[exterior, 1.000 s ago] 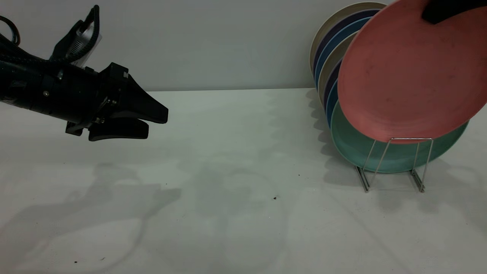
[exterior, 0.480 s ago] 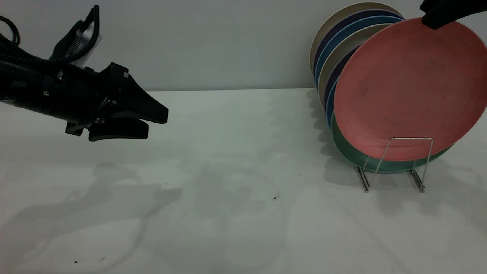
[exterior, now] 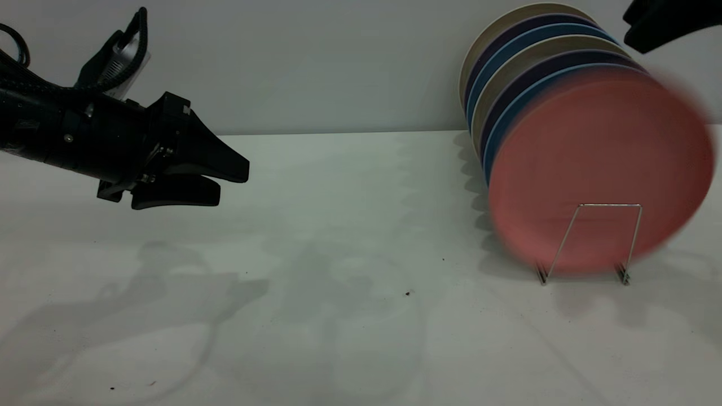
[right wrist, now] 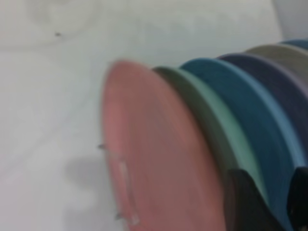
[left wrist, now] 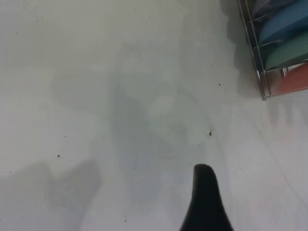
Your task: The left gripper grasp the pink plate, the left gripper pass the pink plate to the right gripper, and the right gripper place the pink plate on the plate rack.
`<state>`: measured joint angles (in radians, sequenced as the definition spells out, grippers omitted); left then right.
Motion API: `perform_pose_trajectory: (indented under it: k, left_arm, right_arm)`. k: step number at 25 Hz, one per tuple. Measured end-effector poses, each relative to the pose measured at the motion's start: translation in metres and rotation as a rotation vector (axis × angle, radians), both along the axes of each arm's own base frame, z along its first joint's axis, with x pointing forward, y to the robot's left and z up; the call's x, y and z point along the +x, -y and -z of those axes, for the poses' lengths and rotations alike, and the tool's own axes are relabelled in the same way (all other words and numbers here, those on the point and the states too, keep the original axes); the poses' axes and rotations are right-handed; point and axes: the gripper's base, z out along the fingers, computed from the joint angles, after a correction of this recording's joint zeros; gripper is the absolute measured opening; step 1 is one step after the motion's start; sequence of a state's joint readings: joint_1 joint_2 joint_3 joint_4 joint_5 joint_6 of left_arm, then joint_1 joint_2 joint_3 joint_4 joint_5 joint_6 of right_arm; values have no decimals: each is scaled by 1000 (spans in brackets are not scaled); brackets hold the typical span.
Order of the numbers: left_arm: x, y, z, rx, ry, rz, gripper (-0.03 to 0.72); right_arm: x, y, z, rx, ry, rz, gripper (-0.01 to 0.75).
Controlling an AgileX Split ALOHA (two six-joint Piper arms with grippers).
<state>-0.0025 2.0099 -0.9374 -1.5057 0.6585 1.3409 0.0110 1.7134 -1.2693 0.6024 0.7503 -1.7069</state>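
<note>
The left end effector [exterior: 217, 183] hovers at nine o'clock, fingers wide open, holding nothing. At three o'clock the pink plate [exterior: 598, 169] stands in the plate rack [exterior: 586, 242]. Above it, the right end effector [exterior: 665, 22] is spread, clear of the plate.

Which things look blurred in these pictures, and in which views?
Exterior view: the pink plate is smeared at its edge, while the plate rack and the left gripper are crisp. Right wrist view: the whole plate stack is soft.
</note>
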Motion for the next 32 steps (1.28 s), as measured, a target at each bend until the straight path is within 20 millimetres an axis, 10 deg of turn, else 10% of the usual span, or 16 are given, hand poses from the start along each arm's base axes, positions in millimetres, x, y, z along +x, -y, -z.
perform_pose_trajectory:
  k: [17, 32]
  left_arm:
    - [-5, -5, -6, 90, -33, 13, 563]
    - [-71, -62, -114, 759, -193, -130, 563]
  right_arm:
    - [-13, 0, 6, 314, -460, 612, 297]
    - [-44, 20, 13, 95, -770, 1031, 392]
